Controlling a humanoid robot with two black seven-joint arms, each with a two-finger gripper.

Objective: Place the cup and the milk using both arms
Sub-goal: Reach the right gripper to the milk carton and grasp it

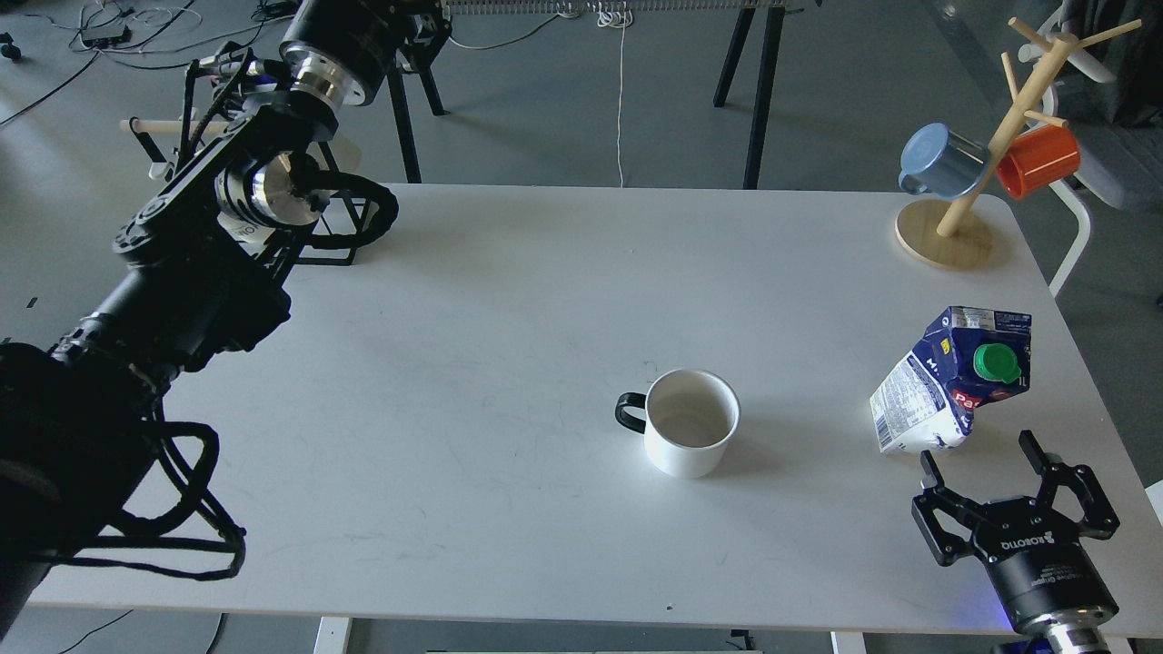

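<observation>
A white cup [690,436] with a black handle stands upright on the white table [472,363], right of centre, handle pointing left. A dented blue and white milk carton [936,391] with a green cap stands leaning near the table's right side. My right gripper [977,451] is open and empty, just in front of the carton and not touching it. My left arm [182,300] reaches over the table's back left corner. Its far end [350,41] is dark at the top edge, and the fingers cannot be told apart.
A wooden mug tree [954,232] stands at the back right corner with a blue mug [945,162] and an orange mug [1038,159] hanging on it. Black table legs [759,100] and cables lie on the floor behind.
</observation>
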